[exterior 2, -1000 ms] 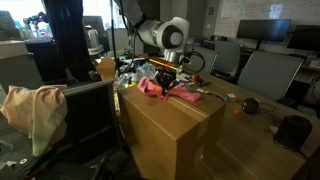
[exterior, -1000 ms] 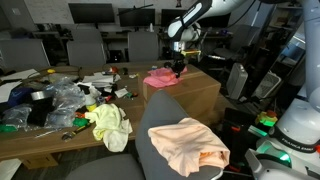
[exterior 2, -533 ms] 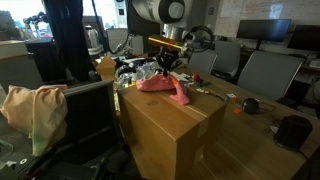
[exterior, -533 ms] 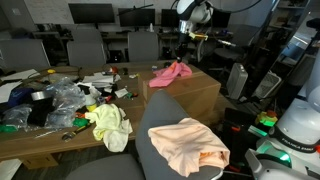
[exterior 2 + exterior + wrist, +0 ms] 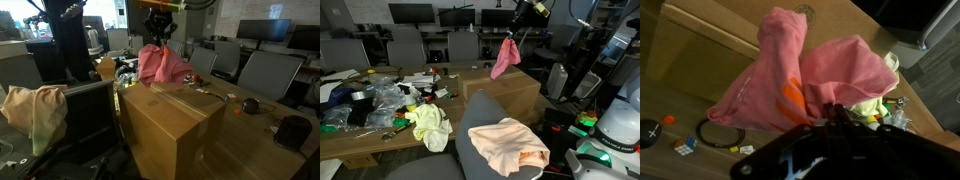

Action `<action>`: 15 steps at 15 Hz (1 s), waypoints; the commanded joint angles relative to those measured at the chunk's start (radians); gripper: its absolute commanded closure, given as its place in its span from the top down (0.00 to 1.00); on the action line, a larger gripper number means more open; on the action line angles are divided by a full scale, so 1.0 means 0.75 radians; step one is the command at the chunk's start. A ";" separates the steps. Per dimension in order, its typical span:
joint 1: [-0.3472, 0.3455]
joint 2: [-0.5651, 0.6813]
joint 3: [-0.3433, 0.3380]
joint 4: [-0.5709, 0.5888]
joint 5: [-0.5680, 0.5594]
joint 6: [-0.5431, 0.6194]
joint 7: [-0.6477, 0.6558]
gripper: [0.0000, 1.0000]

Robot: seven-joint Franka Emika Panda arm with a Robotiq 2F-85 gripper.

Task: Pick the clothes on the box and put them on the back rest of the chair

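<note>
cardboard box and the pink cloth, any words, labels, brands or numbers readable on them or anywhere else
No text can be read in any view.
On the cardboard box: round printed mark, too blurred to read.
On the pink cloth: orange print, illegible.

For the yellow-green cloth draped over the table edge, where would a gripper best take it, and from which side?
Take the yellow-green cloth by its bunched upper fold lying on the table, coming straight down from above. That part looks heaped, so it could likely be pinched; the lower part hangs limp off the edge. The gripper is shut on the pink cloth.
</note>
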 commanded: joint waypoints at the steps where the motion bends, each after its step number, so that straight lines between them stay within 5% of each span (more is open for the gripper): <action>1: 0.078 -0.290 -0.071 -0.176 -0.021 0.022 -0.077 0.02; 8: 0.226 -0.528 -0.116 -0.260 -0.157 -0.278 -0.311 0.02; 15: 0.373 -0.583 -0.012 -0.291 -0.292 -0.568 -0.452 0.02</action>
